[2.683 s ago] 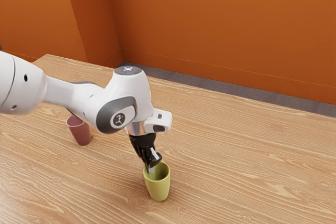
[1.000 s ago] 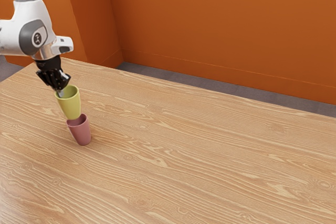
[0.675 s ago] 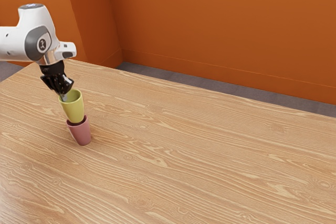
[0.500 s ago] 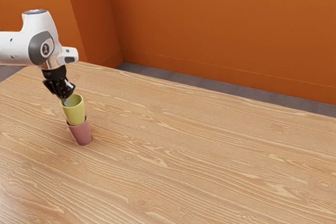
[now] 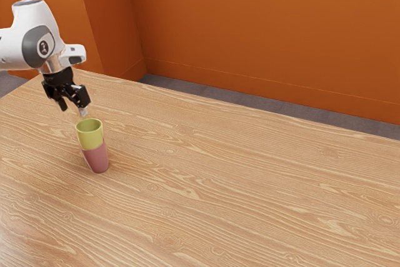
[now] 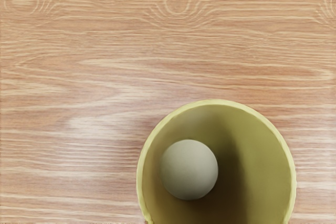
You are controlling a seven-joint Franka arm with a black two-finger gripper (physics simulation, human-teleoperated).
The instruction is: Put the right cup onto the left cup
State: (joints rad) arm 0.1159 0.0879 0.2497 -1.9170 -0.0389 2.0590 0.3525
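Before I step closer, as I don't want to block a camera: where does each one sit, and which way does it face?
Exterior view: beside the arm, facing down across the table toward the orange wall; the arm enters from the exterior view's left, its open pincer just above the yellow-green cup, which sits in the pink cup.
Wrist view: mounted on the arm by the pincer, facing down into the yellow-green cup and onto the table.
Shared: the yellow-green cup and the table.
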